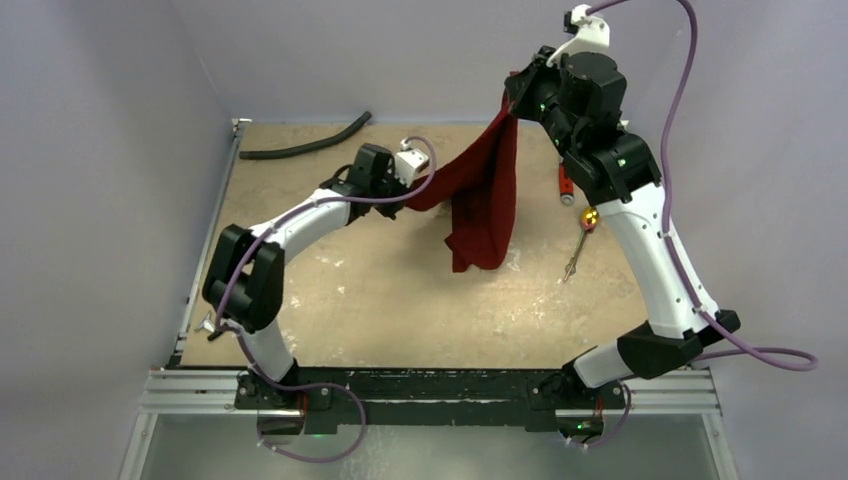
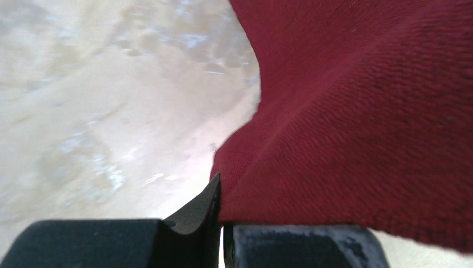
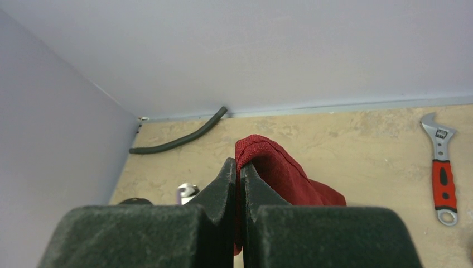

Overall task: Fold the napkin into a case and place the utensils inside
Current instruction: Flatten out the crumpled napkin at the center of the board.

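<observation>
The dark red napkin hangs in the air above the middle of the table. My right gripper is shut on its top corner; in the right wrist view the cloth is pinched between the closed fingers of that gripper. My left gripper is shut on a lower left corner, where the cloth bunches against the closed tips of that gripper. The gold utensils lie on the table to the right of the napkin, beside the right arm. No folded case shows.
A red-handled silver wrench lies at the back right, just behind the utensils. A black hose lies along the back left edge. Lilac walls close in the table on three sides.
</observation>
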